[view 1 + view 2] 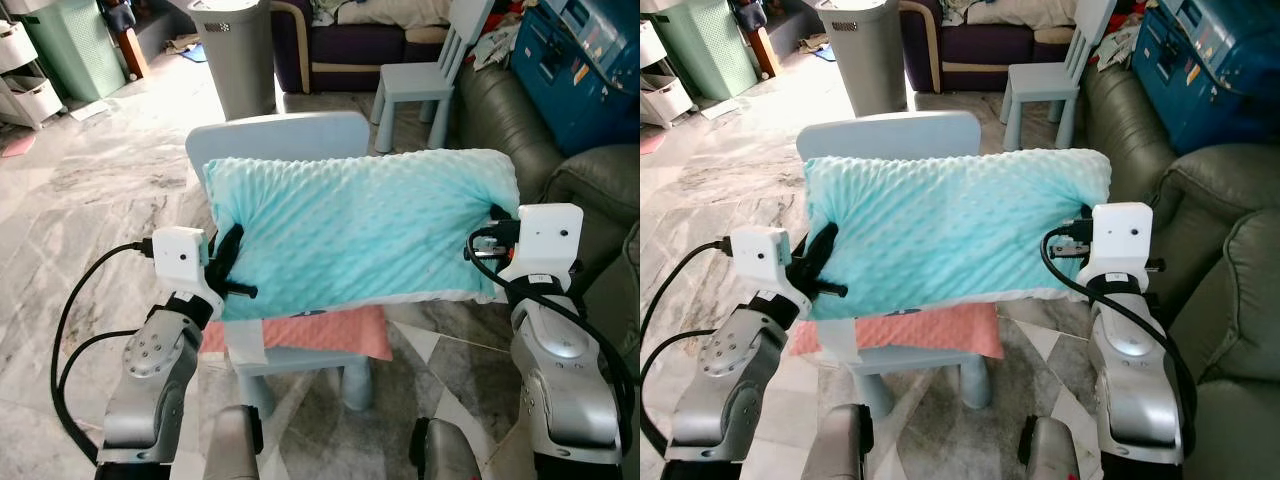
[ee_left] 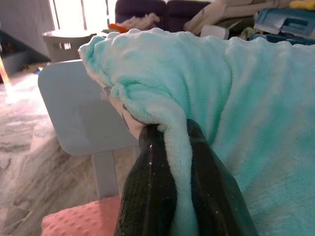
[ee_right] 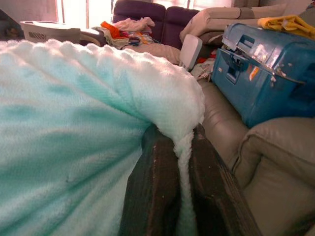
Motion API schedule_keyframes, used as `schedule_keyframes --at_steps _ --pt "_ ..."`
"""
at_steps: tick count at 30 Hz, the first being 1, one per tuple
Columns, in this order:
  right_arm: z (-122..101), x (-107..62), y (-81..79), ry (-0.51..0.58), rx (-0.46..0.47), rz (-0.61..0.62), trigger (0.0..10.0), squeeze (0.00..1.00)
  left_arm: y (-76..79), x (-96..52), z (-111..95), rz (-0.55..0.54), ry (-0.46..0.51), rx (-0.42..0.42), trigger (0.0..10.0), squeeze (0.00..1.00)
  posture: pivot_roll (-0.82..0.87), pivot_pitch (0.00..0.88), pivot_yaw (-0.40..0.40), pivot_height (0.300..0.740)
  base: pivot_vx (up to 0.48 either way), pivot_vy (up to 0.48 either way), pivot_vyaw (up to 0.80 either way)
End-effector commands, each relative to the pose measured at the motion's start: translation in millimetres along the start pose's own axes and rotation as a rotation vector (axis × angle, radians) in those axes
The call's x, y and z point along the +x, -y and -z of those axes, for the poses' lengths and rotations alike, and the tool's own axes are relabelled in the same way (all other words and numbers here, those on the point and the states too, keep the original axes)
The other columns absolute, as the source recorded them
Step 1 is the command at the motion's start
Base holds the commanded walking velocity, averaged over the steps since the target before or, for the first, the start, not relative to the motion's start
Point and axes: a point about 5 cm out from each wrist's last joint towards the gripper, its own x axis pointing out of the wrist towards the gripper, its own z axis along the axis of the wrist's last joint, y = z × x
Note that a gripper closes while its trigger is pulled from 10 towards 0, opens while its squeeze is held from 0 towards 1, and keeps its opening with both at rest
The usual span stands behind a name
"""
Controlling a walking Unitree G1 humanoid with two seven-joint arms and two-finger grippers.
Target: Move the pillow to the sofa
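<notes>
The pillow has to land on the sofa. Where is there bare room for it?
The grey-green sofa on the robot's right has bare cushion near the right end effector, below the blue case. The far purple sofa is crowded with clothes.

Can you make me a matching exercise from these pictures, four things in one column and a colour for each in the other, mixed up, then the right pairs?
Things:
1. pillow, pinched at both ends by the left gripper and right gripper
2. cushion on the small chair
3. bin
4. box on the sofa

Colours:
A. grey
B. blue
C. mint green
D. pink

Pairs: 1-C, 2-D, 3-A, 4-B
</notes>
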Motion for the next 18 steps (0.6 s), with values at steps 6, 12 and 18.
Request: schedule_keyframes --at_steps 6,12,18 --pt "-6.8 3.2 -0.2 0.029 0.017 0.016 10.0 0.00 -7.1 0.3 -2.4 -0.011 -0.005 0.053 10.0 0.00 -0.04 0.000 0.054 0.676 0.000 0.000 0.00" --pt "-9.1 3.5 0.6 0.034 0.022 0.017 10.0 0.00 -9.5 -0.3 1.8 -0.029 -0.026 0.049 10.0 0.00 -0.05 0.000 0.053 0.705 0.000 0.000 0.00" --pt "-12.8 5.5 3.0 0.044 0.021 0.020 10.0 0.00 -5.8 1.2 6.2 -0.036 -0.049 0.050 10.0 0.00 -0.05 0.000 0.049 0.739 0.000 0.000 0.00"
